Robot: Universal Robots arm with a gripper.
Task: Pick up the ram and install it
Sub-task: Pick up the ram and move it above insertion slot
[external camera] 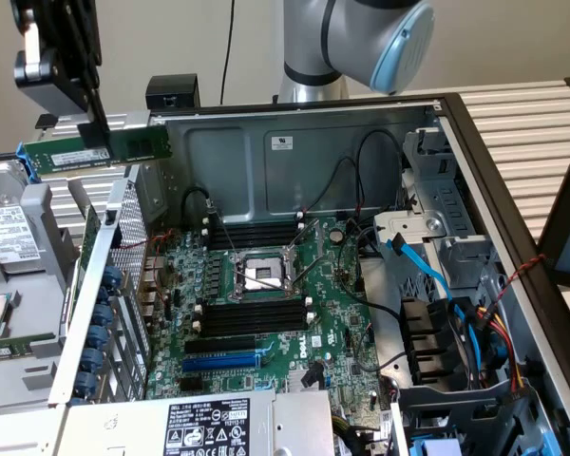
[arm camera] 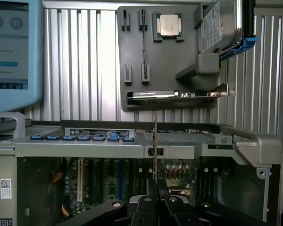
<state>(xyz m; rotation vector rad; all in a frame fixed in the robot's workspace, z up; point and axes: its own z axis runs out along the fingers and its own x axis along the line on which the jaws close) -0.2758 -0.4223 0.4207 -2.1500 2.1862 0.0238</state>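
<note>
The ram (external camera: 100,152) is a long green stick with a white label strip. It hangs level in the air above the open computer case's upper corner on the exterior view's left. My gripper (external camera: 96,128) is shut on its top edge near the middle. In the wrist view the ram (arm camera: 154,141) appears edge-on as a thin line running out from between my fingertips (arm camera: 154,195). Well below the ram lies the green motherboard (external camera: 337,313) with its long black slots (external camera: 252,318), white clips at their ends. A second row of slots (external camera: 252,234) lies beyond the CPU socket (external camera: 263,274).
A blue expansion slot (external camera: 223,361) lies near the front. The case's metal side frame (external camera: 95,285) stands under the ram. Drive cage and cables (external camera: 446,313) fill the exterior view's right. A grey parts holder (arm camera: 146,52) with a CPU (arm camera: 170,24) and a screen (arm camera: 9,47) lie outside the case.
</note>
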